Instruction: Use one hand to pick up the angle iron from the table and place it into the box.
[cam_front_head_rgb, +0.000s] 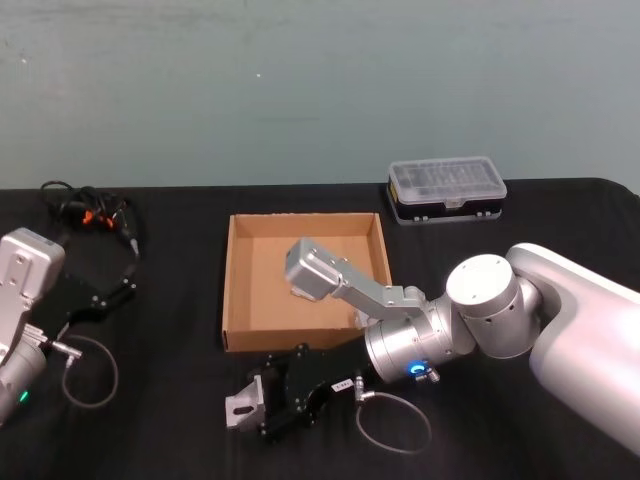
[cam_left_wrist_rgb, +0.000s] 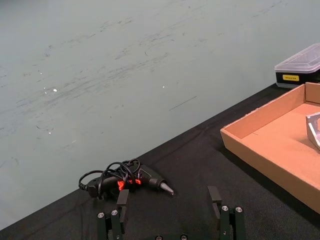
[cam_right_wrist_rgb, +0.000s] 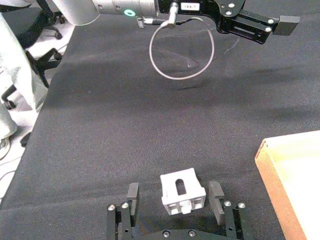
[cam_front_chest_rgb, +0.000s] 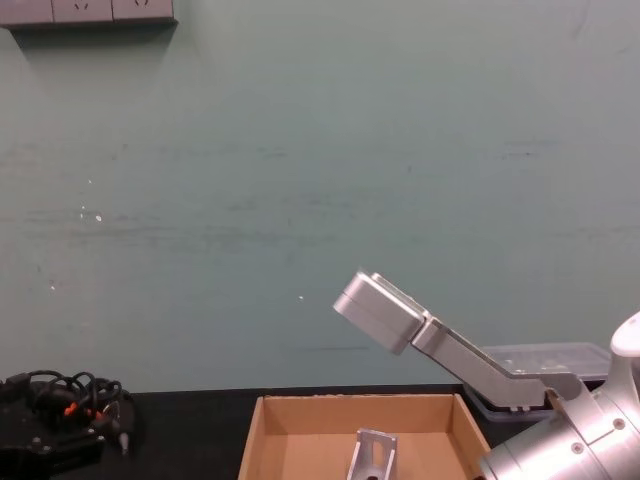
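Right gripper (cam_right_wrist_rgb: 173, 200) wide around the angle iron (cam_right_wrist_rgb: 182, 192) on the table (cam_right_wrist_rgb: 100, 130) — no grasp yet; lift and box (cam_front_head_rgb: 240, 290) placement remain.

The black table (cam_front_head_rgb: 170, 420) bears the box (cam_front_head_rgb: 232, 290), a lidded case (cam_front_head_rgb: 446, 188) and a corded tool (cam_front_head_rgb: 90, 212).

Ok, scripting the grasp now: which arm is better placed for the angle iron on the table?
Right. The right gripper has its open fingers flanking the angle iron; the left gripper sits far off, near the corded tool.

Open box (cam_front_head_rgb: 232, 290) beside gripper (cam_front_head_rgb: 262, 400)
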